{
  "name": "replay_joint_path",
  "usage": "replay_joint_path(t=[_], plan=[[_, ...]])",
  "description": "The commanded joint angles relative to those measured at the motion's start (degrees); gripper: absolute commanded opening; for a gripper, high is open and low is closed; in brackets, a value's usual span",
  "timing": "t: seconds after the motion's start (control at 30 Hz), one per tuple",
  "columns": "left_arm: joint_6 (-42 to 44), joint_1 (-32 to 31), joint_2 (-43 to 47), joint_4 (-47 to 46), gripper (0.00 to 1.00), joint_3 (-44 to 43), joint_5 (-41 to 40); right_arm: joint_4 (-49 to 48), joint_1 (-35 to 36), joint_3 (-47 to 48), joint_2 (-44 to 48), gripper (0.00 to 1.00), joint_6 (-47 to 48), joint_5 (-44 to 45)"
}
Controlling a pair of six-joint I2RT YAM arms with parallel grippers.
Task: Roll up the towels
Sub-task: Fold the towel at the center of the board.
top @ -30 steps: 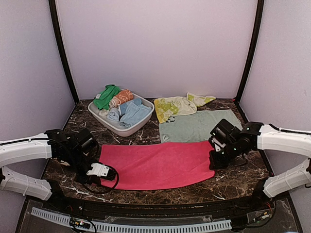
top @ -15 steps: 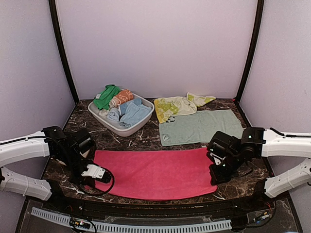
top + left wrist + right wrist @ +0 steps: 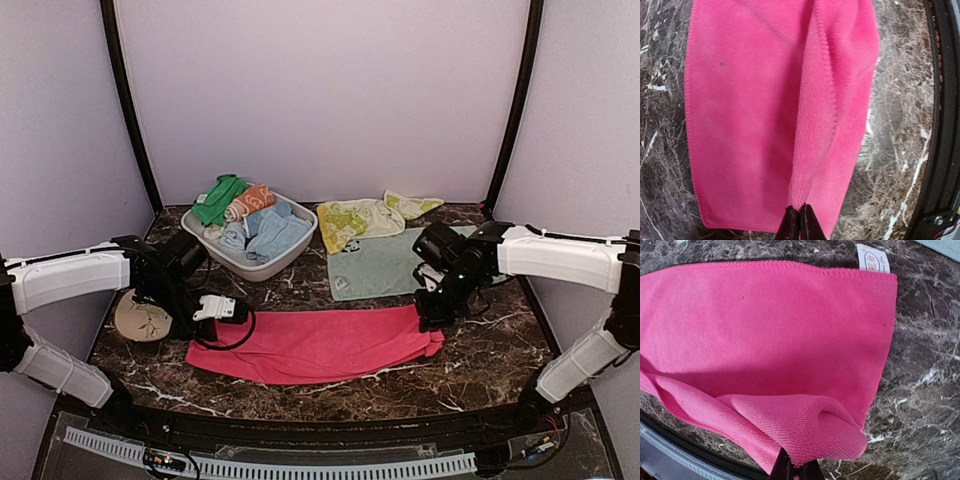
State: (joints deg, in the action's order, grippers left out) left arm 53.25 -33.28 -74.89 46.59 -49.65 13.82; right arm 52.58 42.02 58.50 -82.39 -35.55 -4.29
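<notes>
Pink towel (image 3: 320, 345) lies along the near table (image 3: 480, 370), with 2 ends clamped by the left gripper (image 3: 799, 225) and right gripper (image 3: 796, 467). It looks soft, light and limp; grip the hems. Beyond are the mint towel (image 3: 380, 265) and yellow towel (image 3: 355, 218).

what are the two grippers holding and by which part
Both hold the hot-pink towel: the left gripper pinches a raised fold at its left end, the right gripper a folded-over corner at its right end.

A grey basin (image 3: 235, 263) stands on the dark marble table (image 3: 500, 350). A tan round disc (image 3: 140, 318) lies near the basin, to its front left.
</notes>
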Motion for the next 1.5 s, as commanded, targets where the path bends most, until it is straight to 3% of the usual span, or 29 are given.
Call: replay_joint_path(t=[0.0,0.3,0.47,0.6,0.77,0.93,1.03,1.17,1.33,1.47], plan=[[-0.4,1.39,-1.76,-6.5,0.04,-0.89,-2.9,-3.05,-3.22,1.71,-3.12,0.0,5.08,-0.59],[-2.34,3.27,-4.21,-13.81,0.03,1.75,-7.14,-8.7,-9.65,3.78,-8.49,0.03,7.31,-2.42],[-2.84,4.7,-3.35,-15.74,0.17,4.04,-8.81,-9.67,-11.12,5.26,-11.51,0.46,7.78,-0.79],[-3.2,6.21,-1.78,-18.92,0.24,5.63,-11.7,-9.38,-12.66,5.83,-9.44,0.55,7.33,3.01],[-4.66,6.64,-0.22,-19.64,0.28,6.1,-13.09,-7.93,-12.78,2.49,-2.69,0.59,5.56,5.95],[-7.26,6.51,2.54,-10.77,0.33,4.44,-3.2,-7.24,-12.06,-6.71,6.08,0.62,2.92,5.54],[-8.16,5.16,3.5,-10.14,0.33,6.33,-0.29,-8.25,-10.11,-11.38,8.9,0.61,0.71,4.27],[-9.09,3.33,3.55,-16.04,0.34,10.6,-3.06,-10.97,-6.09,-14.31,8.89,0.6,-2.03,3.73],[-10.19,3.33,0.92,-21.65,0.33,12.63,-9.64,-12.76,-3.65,-11.21,4.62,0.59,-2.27,6.94],[-10.14,3.55,1.17,-27.24,0.21,15.25,-14.96,-12.92,-3.61,-8.21,2.19,0.52,-0.61,11.25]])
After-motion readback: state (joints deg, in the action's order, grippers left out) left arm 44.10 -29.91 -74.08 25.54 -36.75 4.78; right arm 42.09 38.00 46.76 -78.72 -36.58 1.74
